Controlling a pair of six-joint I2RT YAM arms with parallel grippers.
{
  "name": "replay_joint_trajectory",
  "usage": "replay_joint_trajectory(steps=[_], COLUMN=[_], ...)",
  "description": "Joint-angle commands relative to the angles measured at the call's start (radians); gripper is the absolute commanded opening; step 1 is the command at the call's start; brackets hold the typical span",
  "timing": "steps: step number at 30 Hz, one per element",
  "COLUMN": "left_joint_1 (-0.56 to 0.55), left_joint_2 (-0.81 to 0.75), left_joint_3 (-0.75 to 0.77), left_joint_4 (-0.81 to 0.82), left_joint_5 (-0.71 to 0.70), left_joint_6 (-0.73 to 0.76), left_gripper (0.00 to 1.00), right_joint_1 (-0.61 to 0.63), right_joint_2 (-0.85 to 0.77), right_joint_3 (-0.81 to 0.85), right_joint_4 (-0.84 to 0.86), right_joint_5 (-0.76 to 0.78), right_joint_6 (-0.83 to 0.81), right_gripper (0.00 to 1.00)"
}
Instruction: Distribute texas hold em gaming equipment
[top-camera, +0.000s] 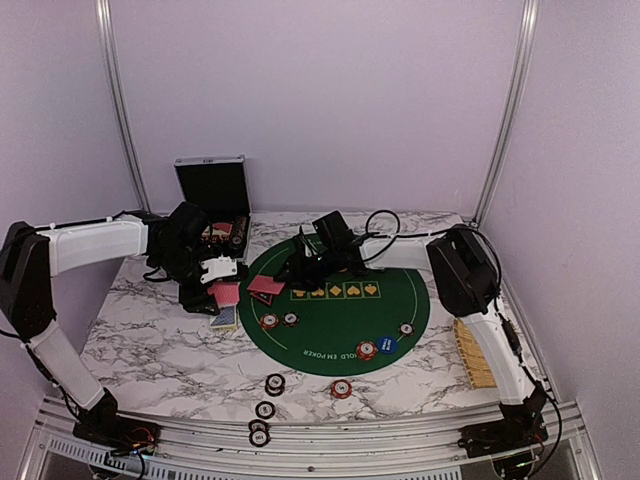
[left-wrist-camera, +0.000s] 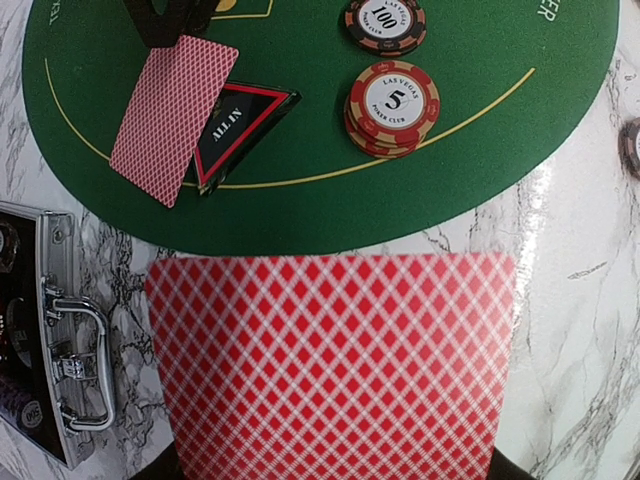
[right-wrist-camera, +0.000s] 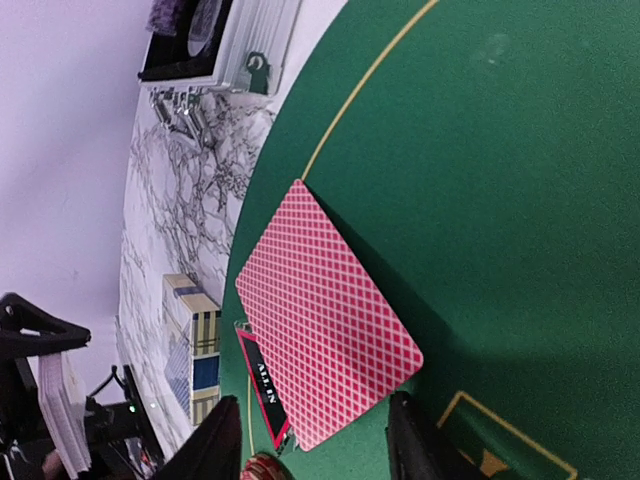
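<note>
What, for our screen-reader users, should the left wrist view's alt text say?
A red-backed deck of playing cards fills the foreground, apparently held. Beyond, on green felt, a card overlaps an ALL IN marker beside poker chips.

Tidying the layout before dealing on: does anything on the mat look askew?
Yes. A red-backed card lies tilted near the green mat's edge, overlapping the triangular ALL IN marker and covering part of it. The left gripper holds a deck of cards.

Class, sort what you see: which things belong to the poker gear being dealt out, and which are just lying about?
Job: held deck of cards, card on felt, ALL IN marker, 5 chips, 100 chips, blue button disc.
Lying about: black case, bamboo tray.
</note>
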Motion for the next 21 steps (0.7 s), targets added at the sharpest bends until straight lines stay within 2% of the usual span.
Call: replay_joint_trajectory(steps=[1,5,11,21], left_joint_1=[-0.006,-0.008,-0.009,-0.015], left_joint_2=[-0.043,-0.04,-0.03,-0.025], left_joint_3=[0.021,0.025,0.05,0.069], left_joint_4=[-0.038,-0.04,-0.044,-0.044], left_joint_5=[0.031,0.031,0.041,0.075], left_joint_6=[-0.015,-0.026,-0.055,-0.067], left_gripper=[0.03,0.03,0.03,0.02], right_joint_1=[0.001,-0.001,0.02,0.105], right_joint_2=[-0.1,-0.177,-0.309,-0.295], right_joint_3=[-0.043,-0.114,-0.293,-0.305], right_joint_4=[-0.078,-0.066,0.159,0.363], right_joint_5=[0.083,0.105,0.019,-0.102], right_joint_6=[-0.063,-0.073,0.042,0.206], right_gripper=[0.57,0.7,0.83,0.88])
